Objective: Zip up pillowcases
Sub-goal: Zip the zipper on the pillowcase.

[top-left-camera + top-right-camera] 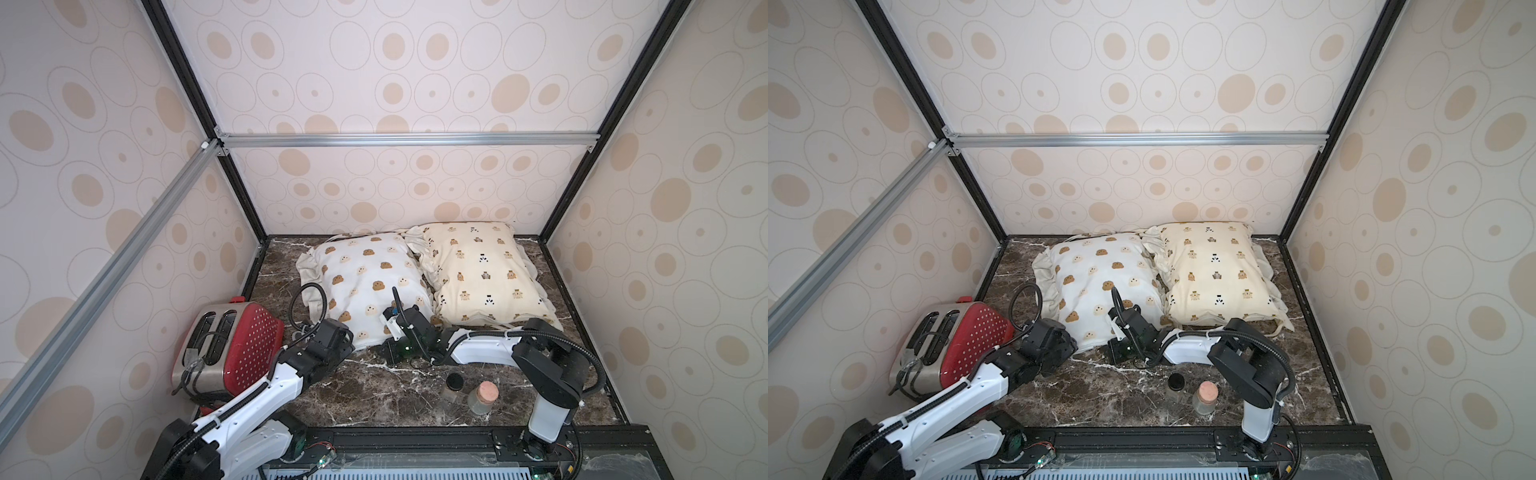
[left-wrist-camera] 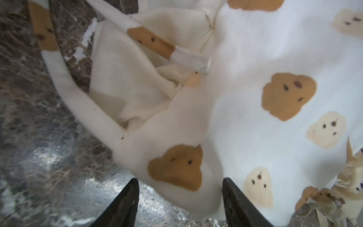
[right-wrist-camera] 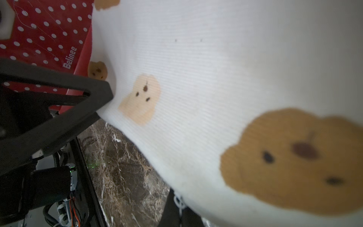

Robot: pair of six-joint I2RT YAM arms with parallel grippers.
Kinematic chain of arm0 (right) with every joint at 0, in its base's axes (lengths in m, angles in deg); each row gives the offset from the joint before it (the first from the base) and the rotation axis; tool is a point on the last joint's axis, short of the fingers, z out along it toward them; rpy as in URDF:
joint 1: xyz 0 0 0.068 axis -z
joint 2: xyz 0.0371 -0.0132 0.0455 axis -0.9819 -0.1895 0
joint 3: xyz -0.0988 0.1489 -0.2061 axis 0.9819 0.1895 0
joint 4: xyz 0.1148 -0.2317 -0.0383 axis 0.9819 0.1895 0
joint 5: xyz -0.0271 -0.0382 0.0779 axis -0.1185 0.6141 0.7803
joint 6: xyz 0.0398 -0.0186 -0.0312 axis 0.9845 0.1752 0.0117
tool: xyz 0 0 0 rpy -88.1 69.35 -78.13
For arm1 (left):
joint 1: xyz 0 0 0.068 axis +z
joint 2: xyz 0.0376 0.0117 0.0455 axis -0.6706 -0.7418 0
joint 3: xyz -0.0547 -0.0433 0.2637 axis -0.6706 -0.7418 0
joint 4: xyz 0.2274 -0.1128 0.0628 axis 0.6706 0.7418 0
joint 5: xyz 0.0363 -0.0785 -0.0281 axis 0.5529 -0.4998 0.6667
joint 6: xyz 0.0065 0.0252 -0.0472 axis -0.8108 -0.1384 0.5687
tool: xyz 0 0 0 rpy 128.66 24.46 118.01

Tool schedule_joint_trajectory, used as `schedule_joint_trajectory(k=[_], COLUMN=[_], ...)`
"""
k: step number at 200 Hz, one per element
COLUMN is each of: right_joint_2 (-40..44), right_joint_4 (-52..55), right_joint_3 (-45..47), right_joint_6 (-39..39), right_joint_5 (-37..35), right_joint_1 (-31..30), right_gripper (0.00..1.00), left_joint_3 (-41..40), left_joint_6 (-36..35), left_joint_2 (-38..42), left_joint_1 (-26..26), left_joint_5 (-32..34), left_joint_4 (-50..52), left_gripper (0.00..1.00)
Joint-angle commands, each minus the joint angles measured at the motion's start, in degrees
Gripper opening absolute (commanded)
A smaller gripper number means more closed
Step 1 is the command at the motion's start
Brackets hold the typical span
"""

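Observation:
The white pillowcase (image 1: pixel 370 282) (image 1: pixel 1104 282) with brown and cream blob faces lies mid-table, and the cream-yellow pillowcase (image 1: pixel 478 270) (image 1: pixel 1217 270) lies to its right. In the left wrist view its near left corner (image 2: pixel 176 169) sits between my left gripper's (image 2: pixel 179 179) fingers. They stand apart, with marble showing beside one. Beyond the corner, a gap in the cover bares a cream inner cushion (image 2: pixel 125 88). My right gripper (image 3: pixel 176 208) is shut, low at the white pillowcase's near edge (image 3: pixel 196 98). Its tips show at the cloth's edge, holding a small zip pull.
A red polka-dot toaster (image 1: pixel 232 349) (image 1: pixel 955 345) stands at the near left, close behind my left arm. Two small jars, one black-lidded (image 1: pixel 454 384) and one cork-stoppered (image 1: pixel 484 397), stand on the dark marble table (image 1: pixel 374 399) near its front edge.

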Motion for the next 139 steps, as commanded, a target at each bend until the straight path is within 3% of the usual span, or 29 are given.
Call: schedule_joint_trajectory(k=[1, 16, 43, 86, 139], right_joint_2=[0.2, 0.2, -0.3, -1.0, -0.5], right_joint_4=[0.0, -0.1, 0.4, 6.2, 12.6], right_joint_3=[0.6, 0.5, 0.0, -2.5, -5.1], right_joint_6=[0.4, 0.5, 0.8, 0.8, 1.5], right_joint_5=[-0.1, -0.2, -0.4, -2.7, -5.1], right_joint_1=[-0.2, -0.2, -0.2, -0.2, -0.1], right_gripper=[0.00, 0.00, 0.00, 0.00, 0.00], left_joint_3=[1.1, 0.7, -1.3, 4.7, 5.8], left_joint_6=[2.2, 3.6, 4.7, -1.0, -5.6], left_joint_2=[-3.5, -6.1, -9.1, -10.9, -9.1], left_joint_1=[-0.2, -0.2, -0.1, 0.0, 1.8], left_joint_5=[3.6, 4.2, 4.5, 6.1, 5.7], left_joint_4=[-7.0, -9.4, -16.7, -12.4, -11.1], left_gripper=[0.65, 0.60, 0.38, 0.00, 0.00])
